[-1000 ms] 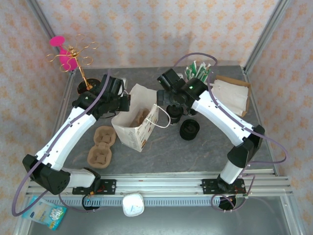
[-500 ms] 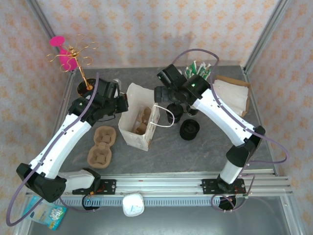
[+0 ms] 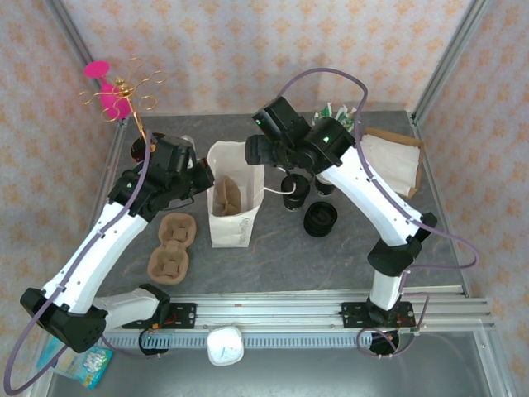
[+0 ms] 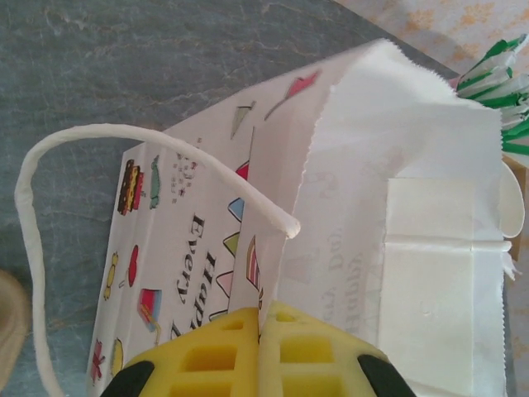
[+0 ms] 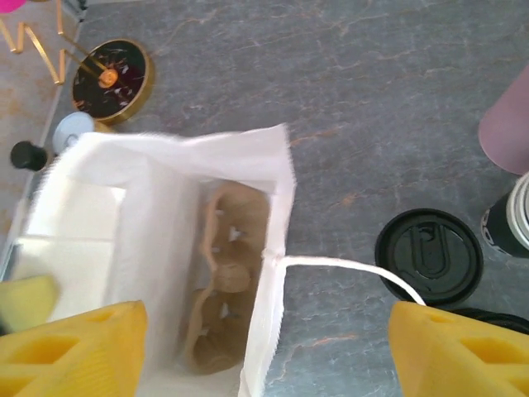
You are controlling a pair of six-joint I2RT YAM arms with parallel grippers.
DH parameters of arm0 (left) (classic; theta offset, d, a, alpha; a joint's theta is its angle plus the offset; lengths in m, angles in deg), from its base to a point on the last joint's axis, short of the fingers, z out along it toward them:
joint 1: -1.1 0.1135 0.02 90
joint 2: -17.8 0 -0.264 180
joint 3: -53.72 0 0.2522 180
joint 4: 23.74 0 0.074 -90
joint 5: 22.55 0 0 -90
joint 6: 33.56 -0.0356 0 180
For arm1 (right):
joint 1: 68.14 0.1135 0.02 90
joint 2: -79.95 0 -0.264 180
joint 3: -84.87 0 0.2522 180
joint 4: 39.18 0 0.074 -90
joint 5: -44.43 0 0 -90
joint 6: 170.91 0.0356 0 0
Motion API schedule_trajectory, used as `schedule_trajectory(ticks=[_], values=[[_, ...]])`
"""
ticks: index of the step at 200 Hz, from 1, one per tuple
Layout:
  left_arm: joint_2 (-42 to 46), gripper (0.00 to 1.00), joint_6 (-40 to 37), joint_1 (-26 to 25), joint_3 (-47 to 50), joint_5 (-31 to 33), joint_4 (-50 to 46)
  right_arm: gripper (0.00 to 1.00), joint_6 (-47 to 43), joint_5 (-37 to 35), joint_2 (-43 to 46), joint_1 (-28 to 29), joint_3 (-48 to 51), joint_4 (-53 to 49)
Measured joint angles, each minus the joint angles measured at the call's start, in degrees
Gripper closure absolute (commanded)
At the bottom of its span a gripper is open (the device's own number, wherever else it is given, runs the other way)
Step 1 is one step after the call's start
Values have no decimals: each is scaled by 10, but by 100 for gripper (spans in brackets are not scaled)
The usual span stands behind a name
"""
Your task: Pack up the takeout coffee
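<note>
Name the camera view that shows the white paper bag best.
Right wrist: it looks down the paper bag's open mouth to the brown cup carrier lying inside. Top external shows the paper bag standing upright, mouth open. Left wrist shows its printed side and the rim pinched in the left gripper.
</note>
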Motion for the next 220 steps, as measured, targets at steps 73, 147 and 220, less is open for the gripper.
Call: schedule_trajectory(ticks=[73, 147, 220], values=[[28, 100, 53, 0, 25, 0, 13, 61, 50, 30, -101, 68, -33, 0], [55, 100, 75, 0, 57, 2, 30, 62, 71, 23, -129, 68, -27, -5], [61, 100, 75, 0, 66, -3, 43, 56, 63, 25, -104, 68, -26, 2]])
